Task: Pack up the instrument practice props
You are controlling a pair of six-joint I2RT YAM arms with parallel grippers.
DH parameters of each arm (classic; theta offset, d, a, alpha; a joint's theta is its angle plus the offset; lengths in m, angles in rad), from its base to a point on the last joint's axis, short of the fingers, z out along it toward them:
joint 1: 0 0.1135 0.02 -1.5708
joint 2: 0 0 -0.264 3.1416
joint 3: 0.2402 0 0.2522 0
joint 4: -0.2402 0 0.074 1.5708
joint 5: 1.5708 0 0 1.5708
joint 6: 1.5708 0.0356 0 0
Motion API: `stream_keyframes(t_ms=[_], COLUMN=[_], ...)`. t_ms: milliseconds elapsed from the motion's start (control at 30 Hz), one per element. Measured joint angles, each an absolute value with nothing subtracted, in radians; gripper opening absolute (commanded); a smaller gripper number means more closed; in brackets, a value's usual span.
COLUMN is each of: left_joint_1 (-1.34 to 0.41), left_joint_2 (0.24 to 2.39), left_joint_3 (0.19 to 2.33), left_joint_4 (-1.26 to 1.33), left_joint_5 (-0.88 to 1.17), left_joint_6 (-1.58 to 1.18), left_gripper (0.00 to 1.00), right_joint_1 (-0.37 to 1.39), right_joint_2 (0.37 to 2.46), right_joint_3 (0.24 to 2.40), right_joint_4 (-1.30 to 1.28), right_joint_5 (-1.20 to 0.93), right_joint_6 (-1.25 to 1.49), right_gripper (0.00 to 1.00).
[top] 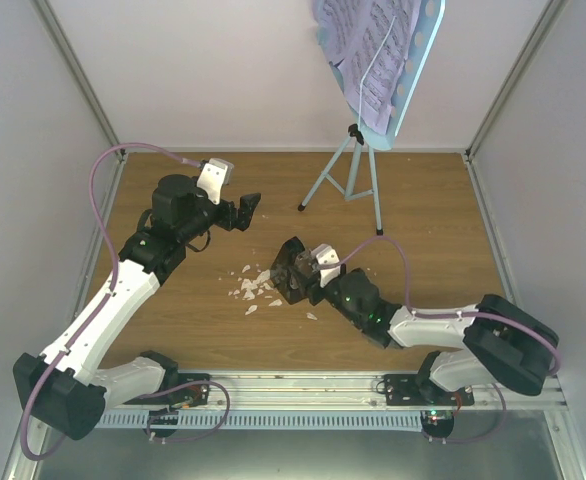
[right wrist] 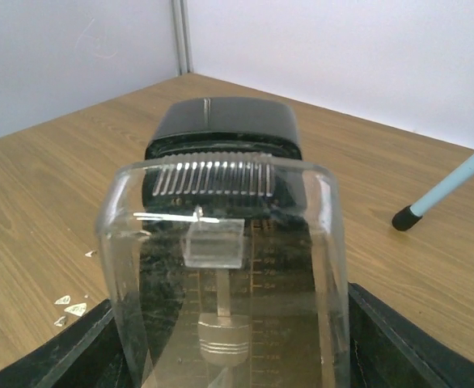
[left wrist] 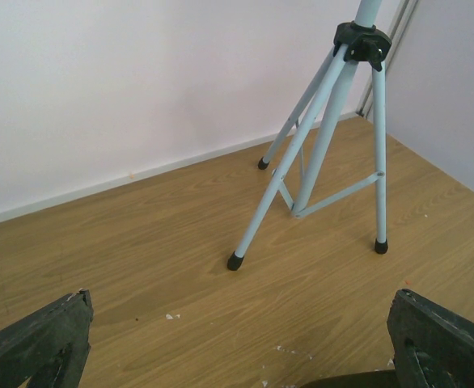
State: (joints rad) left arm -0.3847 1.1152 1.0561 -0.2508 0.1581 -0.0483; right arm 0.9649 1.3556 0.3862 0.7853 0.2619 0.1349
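The right end effector [right wrist: 237,356] clamps the one small black pyramid metronome [right wrist: 221,137] by the sides of its clear, ribbed plastic cover, near and in front of the music stand [left wrist: 326,137]. The left end effector [left wrist: 237,347] stands wide with nothing between its fingers, left of the stand and facing its legs. Many small white crumbs [top: 253,285] lie on the wood-grain bench [top: 433,240], just beside the metronome. The single light blue stand rises on three thin tubes with black feet. Its top carries lilac sheet-music pages [top: 368,50], overlapping so that I cannot count them.
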Motion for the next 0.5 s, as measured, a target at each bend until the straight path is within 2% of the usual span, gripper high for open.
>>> stream_keyframes(t_ms=[500], left_joint_1=[-0.385], left_joint_2=[1.115], left_joint_3=[1.056], left_joint_4=[-0.251], left_joint_5=[0.160], left_joint_6=[-0.048], left_gripper=[0.99], right_joint_1=[0.928], right_joint_2=[1.336], right_joint_3=[0.386], right_joint_4=[0.786], right_joint_5=[0.196], right_joint_6=[0.148], right_gripper=[0.52])
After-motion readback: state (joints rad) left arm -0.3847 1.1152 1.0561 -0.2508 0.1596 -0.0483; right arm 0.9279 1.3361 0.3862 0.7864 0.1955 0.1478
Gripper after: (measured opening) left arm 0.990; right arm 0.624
